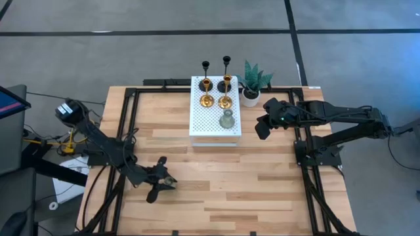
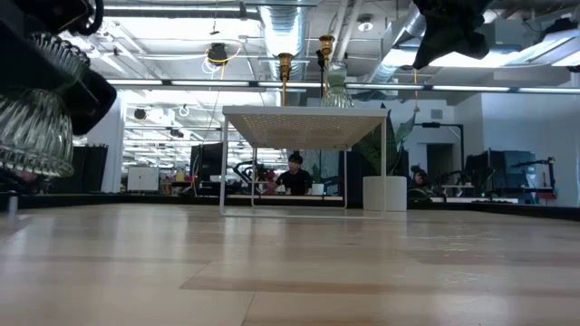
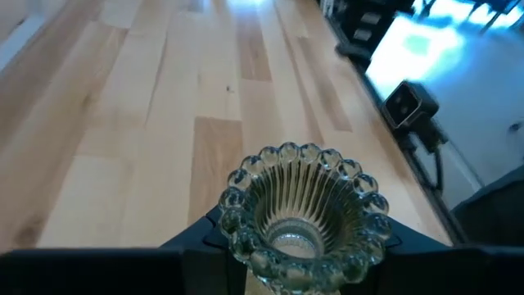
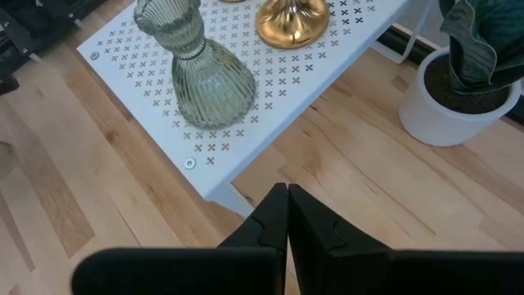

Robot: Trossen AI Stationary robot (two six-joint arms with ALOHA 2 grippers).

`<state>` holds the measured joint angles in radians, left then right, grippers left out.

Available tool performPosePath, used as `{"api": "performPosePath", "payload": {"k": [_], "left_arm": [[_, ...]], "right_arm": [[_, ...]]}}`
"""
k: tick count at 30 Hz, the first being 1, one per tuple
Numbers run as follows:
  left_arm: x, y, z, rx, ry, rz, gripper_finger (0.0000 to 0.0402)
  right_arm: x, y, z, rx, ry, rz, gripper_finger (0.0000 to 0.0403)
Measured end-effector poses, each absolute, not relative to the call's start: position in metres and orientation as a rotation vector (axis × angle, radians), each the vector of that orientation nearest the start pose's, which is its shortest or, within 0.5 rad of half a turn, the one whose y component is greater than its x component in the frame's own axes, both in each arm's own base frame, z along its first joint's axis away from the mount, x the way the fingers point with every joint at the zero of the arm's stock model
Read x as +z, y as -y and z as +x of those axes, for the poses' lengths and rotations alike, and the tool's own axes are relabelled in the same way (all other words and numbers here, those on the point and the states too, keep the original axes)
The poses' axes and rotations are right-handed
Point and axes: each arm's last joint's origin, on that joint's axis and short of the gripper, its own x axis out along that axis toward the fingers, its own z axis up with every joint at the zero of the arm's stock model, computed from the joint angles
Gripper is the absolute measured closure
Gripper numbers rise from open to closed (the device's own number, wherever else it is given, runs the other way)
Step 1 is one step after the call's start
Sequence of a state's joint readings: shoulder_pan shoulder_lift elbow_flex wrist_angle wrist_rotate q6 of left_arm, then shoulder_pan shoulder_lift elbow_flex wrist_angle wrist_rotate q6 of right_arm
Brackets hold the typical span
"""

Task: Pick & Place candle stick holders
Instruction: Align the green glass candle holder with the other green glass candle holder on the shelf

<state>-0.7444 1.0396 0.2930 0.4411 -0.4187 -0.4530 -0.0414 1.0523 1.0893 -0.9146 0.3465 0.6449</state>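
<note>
Left gripper (image 1: 165, 182): near the table's (image 1: 262, 196) front-left part, fingers pinching a pale-green glass holder (image 3: 301, 211).
Right gripper (image 4: 286, 215): fingers pressed together, empty, just off the white perforated stand's (image 1: 200, 124) right edge.
Second green holder (image 1: 227, 120): upright on the stand's front-right part.
Gold holders (image 1: 207, 92): side by side mid-stand.
Black holders (image 1: 205, 69): at the stand's back edge.

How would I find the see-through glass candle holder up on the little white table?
Find the white perforated stand at the wooden table's far edge. The pale-green glass holder stands on it nearest the front, in front of the gold holders. It alone is see-through and ribbed.
</note>
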Motion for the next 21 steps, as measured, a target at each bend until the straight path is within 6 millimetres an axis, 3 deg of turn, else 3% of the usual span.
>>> {"api": "performPosePath", "payload": {"k": [13,21], "left_arm": [[0.244,0.108,0.166,-0.158,-0.288,-0.216,0.0275],[0.299,0.089,0.181,-0.057,-0.216,-0.129,0.0275]], "right_arm": [[0.329,0.018,0.192,-0.627,-0.717,0.465,0.0403],[0.328,0.018,0.191,-0.63,-0.731,0.461,0.0403]]}}
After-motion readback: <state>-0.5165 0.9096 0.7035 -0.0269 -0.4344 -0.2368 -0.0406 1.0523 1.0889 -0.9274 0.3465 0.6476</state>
